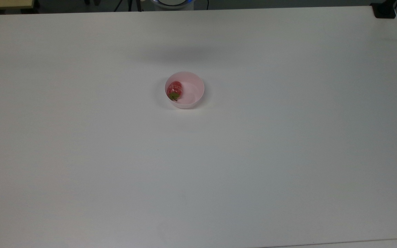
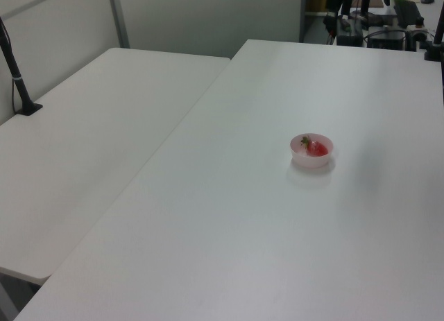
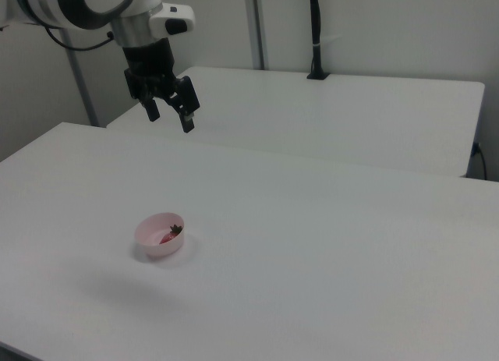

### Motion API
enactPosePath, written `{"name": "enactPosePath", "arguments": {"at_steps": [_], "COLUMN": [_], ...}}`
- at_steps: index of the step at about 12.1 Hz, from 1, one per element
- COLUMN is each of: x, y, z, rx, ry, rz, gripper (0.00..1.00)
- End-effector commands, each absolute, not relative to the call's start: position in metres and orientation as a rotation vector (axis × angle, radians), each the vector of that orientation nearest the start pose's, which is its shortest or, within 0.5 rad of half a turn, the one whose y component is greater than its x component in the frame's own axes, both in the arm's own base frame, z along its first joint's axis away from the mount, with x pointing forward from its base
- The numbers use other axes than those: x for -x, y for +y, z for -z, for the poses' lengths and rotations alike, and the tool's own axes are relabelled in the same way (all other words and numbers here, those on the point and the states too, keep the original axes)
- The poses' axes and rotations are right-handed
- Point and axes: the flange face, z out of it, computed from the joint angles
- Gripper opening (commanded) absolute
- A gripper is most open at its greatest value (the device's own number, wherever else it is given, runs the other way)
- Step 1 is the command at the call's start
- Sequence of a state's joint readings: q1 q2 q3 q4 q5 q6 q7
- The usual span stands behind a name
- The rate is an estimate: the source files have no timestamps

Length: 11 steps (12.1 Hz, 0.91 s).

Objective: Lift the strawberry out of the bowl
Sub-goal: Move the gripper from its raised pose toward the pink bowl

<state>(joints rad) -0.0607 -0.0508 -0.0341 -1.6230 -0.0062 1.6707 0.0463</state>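
Observation:
A small pale pink bowl [image 1: 192,82] stands near the middle of the white table [image 1: 253,155]. Inside it lies the red strawberry [image 1: 175,89] with its green cap pointing toward the top view's bottom. The left view shows the bowl [image 2: 311,159] with the strawberry [image 2: 316,148] in it. In the right view the bowl [image 3: 154,241] sits low on the left, and the strawberry [image 3: 169,235] peeks over its rim. My gripper [image 3: 169,118] hangs high above the table, well above and behind the bowl, open with nothing between its fingers.
A second white table [image 2: 83,148] adjoins on the left view's left, with a black pole [image 2: 15,75] clamped to it. The same black pole [image 3: 315,33] rises at the back of the far table in the right view. A black clamp [image 1: 384,10] sits at the table's corner.

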Motion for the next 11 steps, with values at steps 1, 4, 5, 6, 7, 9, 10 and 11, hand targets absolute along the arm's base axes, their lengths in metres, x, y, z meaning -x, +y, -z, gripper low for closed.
{"name": "enactPosePath", "arguments": {"at_steps": [1, 4, 5, 6, 7, 9, 10, 11], "x": [-0.544, -0.556, -0.557, -0.556, -0.554, -0.558, -0.563, -0.565], "y": [-0.053, -0.045, -0.037, -0.026, -0.017, 0.004, 0.020, 0.035], "z": [-0.625, -0.580, -0.562, -0.541, -0.521, -0.485, -0.464, -0.450], "rx": [3.140, 3.098, 3.104, 3.091, 3.079, 3.066, 3.069, 3.082], "ry": [0.035, -0.562, -0.658, -0.686, -0.709, -0.684, -0.578, -0.501], "rz": [0.111, -0.030, -0.099, -0.154, -0.179, -0.065, -0.006, 0.008], "gripper": [1.00, 1.00, 1.00, 1.00, 1.00, 1.00, 1.00, 1.00]}}
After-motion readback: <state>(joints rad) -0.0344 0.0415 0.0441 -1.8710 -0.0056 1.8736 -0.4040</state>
